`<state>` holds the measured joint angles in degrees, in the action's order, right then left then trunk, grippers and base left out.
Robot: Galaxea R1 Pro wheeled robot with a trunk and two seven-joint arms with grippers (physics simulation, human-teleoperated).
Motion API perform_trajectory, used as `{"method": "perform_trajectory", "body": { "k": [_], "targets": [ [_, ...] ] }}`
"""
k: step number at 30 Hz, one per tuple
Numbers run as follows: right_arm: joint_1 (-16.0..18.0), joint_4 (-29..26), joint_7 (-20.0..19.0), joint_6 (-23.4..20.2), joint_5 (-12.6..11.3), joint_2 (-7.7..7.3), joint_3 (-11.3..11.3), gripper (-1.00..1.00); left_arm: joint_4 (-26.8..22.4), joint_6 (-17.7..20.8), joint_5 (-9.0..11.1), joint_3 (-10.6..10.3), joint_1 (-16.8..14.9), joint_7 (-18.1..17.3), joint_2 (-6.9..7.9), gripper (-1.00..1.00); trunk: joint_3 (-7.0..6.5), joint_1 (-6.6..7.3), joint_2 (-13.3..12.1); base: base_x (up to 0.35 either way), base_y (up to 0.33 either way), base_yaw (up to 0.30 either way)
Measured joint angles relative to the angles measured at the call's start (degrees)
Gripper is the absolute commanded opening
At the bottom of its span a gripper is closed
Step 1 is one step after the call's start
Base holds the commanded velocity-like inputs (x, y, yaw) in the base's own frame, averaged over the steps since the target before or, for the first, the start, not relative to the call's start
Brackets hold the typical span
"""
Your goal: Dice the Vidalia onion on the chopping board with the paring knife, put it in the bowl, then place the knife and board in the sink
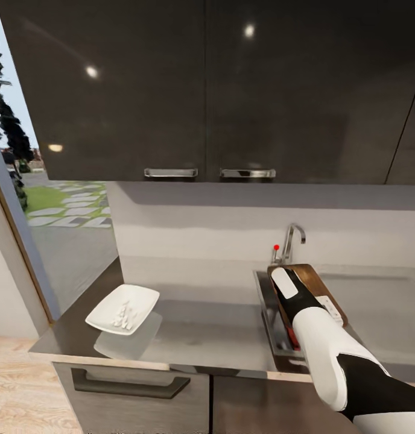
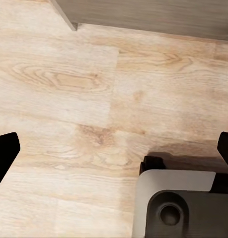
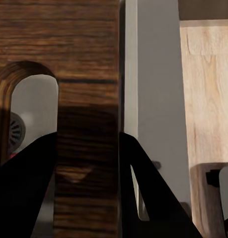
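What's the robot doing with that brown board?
The right gripper grips the chopping board by the strip beside its handle hole, holding it over the sink. A bit of red, probably the paring knife, lies in the basin. The diced onion sits in the bowl on the countertop. The left gripper hangs open above the floor.

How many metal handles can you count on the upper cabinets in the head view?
2: the left handle and the right handle sit side by side along the lower edge of the upper cabinets. More may lie outside the picture.
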<state>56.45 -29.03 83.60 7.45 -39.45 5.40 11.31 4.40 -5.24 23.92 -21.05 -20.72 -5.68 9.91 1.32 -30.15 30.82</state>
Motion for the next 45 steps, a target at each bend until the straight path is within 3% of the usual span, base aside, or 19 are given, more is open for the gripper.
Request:
{"method": "perform_trajectory", "body": {
  "k": [8, 15, 45],
  "targets": [
    [0.00, 0.23, -0.05, 0.30, 0.19, -0.02, 0.00, -1.00, 0.00, 0.00, 0.00, 0.00, 0.00, 0.02, 0.00, 1.00, 0.73, 0.00, 0.00, 0.003, 0.000, 0.000],
    [0.00, 1.61, 0.06, 3.35, 0.18, -0.04, 0.02, -1.00, -0.01, -0.01, 0.00, 0.00, 0.00, 0.02, 0.04, 1.00, 1.38, 0.01, 0.01, 0.090, 0.000, 0.000],
    [0.00, 1.97, 0.03, 3.44, 0.19, -0.06, 0.02, -1.00, 0.00, -0.02, 0.00, -0.08, 0.00, -0.24, -0.05, 1.00, 4.12, 0.00, 0.01, 0.092, 0.000, 0.000]
  ]
}}
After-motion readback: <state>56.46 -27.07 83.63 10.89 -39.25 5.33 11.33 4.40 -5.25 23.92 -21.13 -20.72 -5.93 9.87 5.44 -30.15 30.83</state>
